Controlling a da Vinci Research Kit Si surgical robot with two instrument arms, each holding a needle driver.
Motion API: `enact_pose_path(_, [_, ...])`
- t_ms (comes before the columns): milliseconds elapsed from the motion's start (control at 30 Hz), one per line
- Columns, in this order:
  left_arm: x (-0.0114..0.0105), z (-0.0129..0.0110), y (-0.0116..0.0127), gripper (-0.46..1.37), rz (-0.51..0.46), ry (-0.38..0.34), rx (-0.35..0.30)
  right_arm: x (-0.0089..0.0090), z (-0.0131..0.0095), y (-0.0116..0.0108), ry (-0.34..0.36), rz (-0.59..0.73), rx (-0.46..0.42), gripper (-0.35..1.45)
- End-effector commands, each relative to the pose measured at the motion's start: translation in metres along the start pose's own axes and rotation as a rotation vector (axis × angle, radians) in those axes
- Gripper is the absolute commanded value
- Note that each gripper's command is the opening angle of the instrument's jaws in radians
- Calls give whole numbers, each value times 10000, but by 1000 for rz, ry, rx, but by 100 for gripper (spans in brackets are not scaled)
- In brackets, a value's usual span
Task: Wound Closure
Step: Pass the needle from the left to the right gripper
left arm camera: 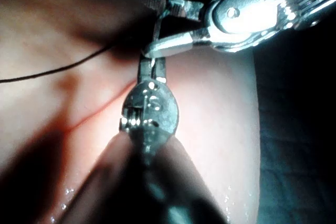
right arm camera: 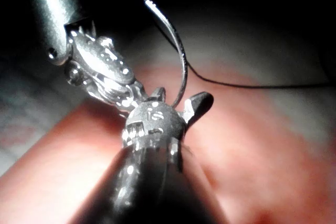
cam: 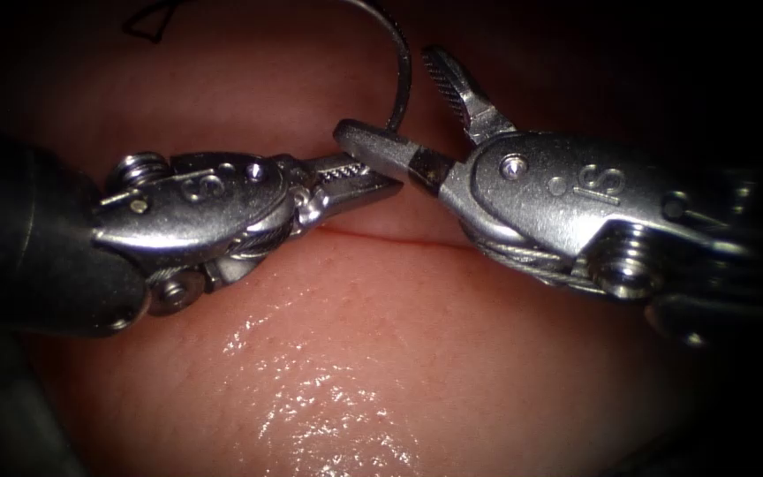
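Two hands meet tip to tip just above the cut (cam: 399, 238), which runs as a thin red line across the tissue (cam: 328, 353). Your left hand (cam: 373, 181) comes in from the left with its jaws pressed together on the needle (cam: 404, 71), pinching it near one end of the curve, right where the two tools meet. Your right hand (cam: 399, 110) has its jaws spread wide: the toothed upper jaw points up and left, the lower jaw lies almost flat and reaches over the left hand's tip, with the needle passing between them. Nothing is pinched by the right hand. From the grip the needle arcs up and then curves back left, clear of the tissue, not in it. Thread (cam: 147, 22) shows as a dark loop far up on the left side. Left wrist view: left hand (left arm camera: 151, 69) closed on the needle (left arm camera: 156, 35), right hand (left arm camera: 157, 24) spread around it, thread (left arm camera: 58, 69) trailing across the tissue (left arm camera: 210, 129), cut (left arm camera: 94, 116) a red line. Right wrist view: right hand (right arm camera: 178, 100) spread, needle (right arm camera: 178, 45) rising between the jaws, left hand (right arm camera: 134, 95) behind it, thread (right arm camera: 236, 85) running off sideways over the tissue (right arm camera: 252, 166).
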Motion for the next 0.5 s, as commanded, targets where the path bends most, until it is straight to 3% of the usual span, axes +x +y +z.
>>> enact_pose_path(33, [-3,2,0,-35,-4,-7,24,-1,1,-3,1,9,1,139])
enact_pose_path(500, [-31,6,-4,-35,31,-40,123,-17,3,0,9,29,-2,128])
